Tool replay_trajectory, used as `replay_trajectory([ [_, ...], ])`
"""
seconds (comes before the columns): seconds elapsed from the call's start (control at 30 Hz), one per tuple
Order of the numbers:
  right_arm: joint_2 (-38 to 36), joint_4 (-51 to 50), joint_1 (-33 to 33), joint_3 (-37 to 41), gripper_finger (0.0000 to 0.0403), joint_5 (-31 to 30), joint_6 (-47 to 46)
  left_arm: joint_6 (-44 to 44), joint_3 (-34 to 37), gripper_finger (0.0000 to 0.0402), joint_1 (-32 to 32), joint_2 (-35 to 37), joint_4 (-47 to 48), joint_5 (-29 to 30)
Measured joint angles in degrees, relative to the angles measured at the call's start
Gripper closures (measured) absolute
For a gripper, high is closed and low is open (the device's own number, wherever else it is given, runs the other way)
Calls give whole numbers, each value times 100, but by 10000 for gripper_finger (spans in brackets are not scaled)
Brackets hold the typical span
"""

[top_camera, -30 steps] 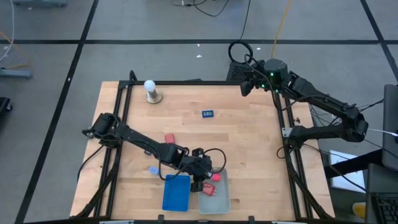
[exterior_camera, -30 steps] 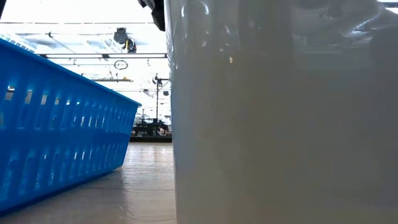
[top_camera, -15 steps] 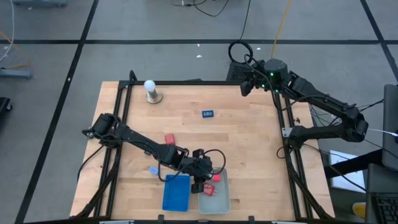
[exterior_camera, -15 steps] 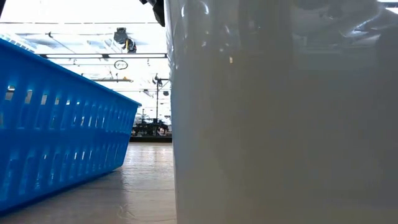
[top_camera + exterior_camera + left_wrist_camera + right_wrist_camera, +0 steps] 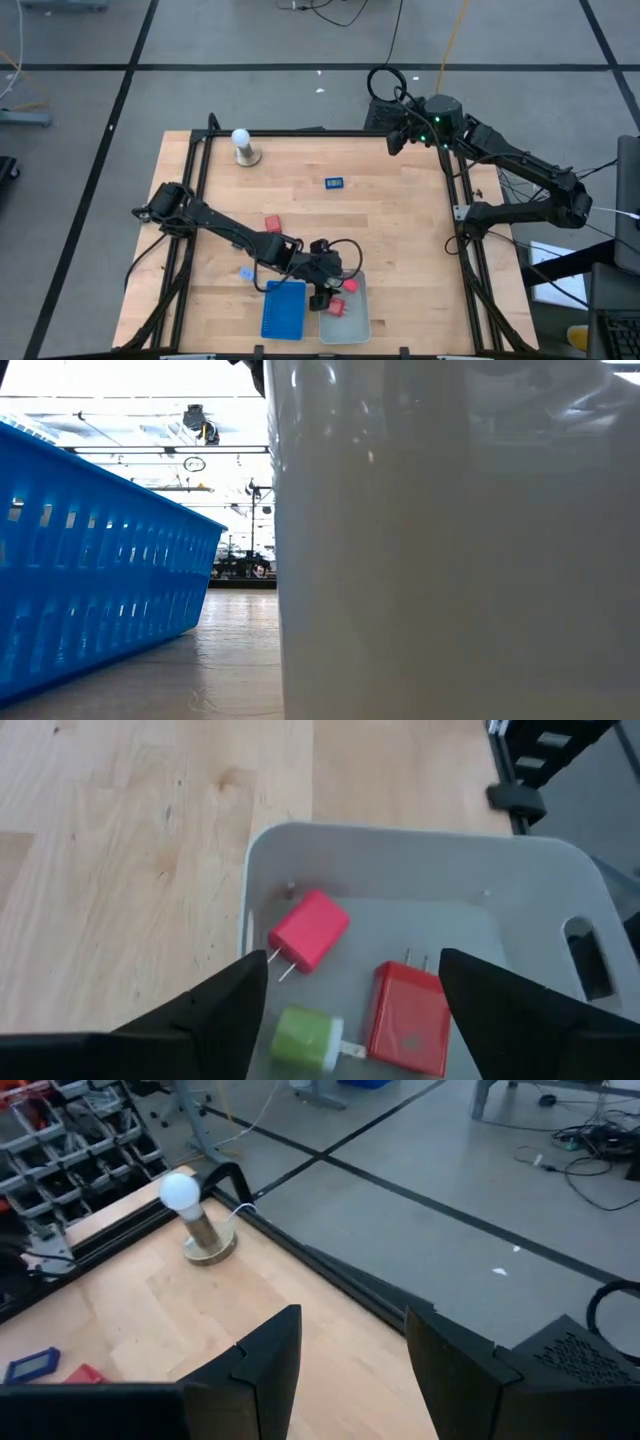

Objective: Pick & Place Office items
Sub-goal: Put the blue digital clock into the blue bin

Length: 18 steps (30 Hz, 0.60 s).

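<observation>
My left gripper [image 5: 322,298] hangs open over the pale grey tray [image 5: 358,322], touching nothing. In the left wrist view its fingers [image 5: 352,965] frame three office items lying on the tray's floor: a pink-red one [image 5: 308,930], a red one [image 5: 410,1020] and a green one [image 5: 308,1038]. On the bare table lie a red block [image 5: 272,222], a light blue item [image 5: 246,273] and a small dark blue item [image 5: 334,183]. My right gripper [image 5: 395,140] waits raised at the far right corner, open [image 5: 350,1350], with nothing between its fingers.
A blue tray [image 5: 283,308] stands just left of the grey one at the near edge; both fill the low view, blue tray [image 5: 90,580] and grey wall [image 5: 450,560]. A white ball on a round base [image 5: 242,145] stands at the far left. Black frame rails run along the table's sides.
My left gripper has opened over the grey tray without shifting its place.
</observation>
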State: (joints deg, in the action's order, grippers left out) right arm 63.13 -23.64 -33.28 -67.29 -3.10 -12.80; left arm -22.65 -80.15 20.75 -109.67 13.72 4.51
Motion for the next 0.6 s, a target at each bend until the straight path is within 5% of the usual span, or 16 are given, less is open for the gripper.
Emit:
replay_trajectory([
  [0.37,1,-199,43,0,232,1167,-114,-642,2,140,-199,320,-780,-804],
  [0.6,13,-320,407,0,231,1257,151,89,2,170,-451,1474,-778,181],
])
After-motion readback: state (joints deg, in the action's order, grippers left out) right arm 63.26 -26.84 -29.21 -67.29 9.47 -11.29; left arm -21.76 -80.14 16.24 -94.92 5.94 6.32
